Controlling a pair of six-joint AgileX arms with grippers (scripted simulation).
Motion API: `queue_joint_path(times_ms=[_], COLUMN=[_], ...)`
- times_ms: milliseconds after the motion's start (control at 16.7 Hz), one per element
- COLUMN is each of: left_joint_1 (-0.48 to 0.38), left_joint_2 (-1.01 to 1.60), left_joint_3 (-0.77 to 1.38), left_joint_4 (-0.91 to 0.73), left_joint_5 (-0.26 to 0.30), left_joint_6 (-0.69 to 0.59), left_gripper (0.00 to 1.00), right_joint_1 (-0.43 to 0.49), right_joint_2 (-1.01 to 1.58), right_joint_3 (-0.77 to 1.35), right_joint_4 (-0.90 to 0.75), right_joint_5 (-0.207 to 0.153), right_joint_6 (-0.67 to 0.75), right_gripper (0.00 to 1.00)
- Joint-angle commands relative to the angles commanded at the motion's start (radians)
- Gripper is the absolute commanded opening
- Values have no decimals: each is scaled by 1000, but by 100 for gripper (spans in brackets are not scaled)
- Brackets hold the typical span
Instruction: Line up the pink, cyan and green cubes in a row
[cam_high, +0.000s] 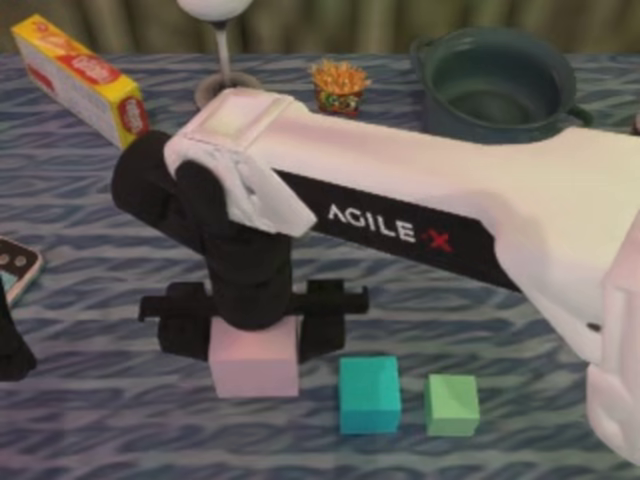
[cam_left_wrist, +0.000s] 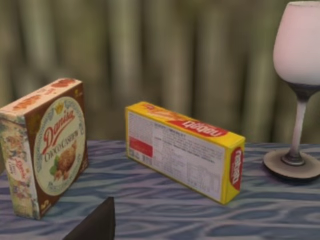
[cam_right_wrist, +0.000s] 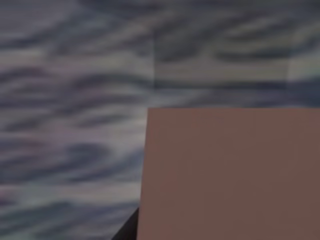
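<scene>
Counter (cam_high: 90, 200): blue-grey wavy cloth; drab green curtain (cam_left_wrist: 165, 60) behind.
Pot (cam_high: 495, 85): dark teal, back right, nothing visible inside.
Also at the back: yellow box (cam_high: 80, 80), wine glass (cam_high: 222, 60), small fries packet (cam_high: 340, 88); brown biscuit box (cam_left_wrist: 47, 145) in my left wrist view.
Pink cube (cam_high: 255, 365), cyan cube (cam_high: 369, 394), green cube (cam_high: 452, 405): front row, left to right, apart.
My right claw (cam_high: 252, 318): directly over the pink cube; grip I cannot tell.
My left claw (cam_high: 12, 345): left edge, grip I cannot tell.
</scene>
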Motion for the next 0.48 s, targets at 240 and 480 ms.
queue_joint_path(times_ms=[240,480], left_joint_1=[0,0], left_joint_2=[0,0], left_joint_3=[0,0], left_joint_4=[0,0], left_joint_5=[0,0], left_joint_6=[0,0], left_gripper=[100,100], right_joint_1=[45,42], right_joint_2=[14,10], right_joint_3=[44,39], right_joint_4=[-16,-9], right_joint_5=[2,0], right_joint_6=[52,52], right_gripper=[0,0])
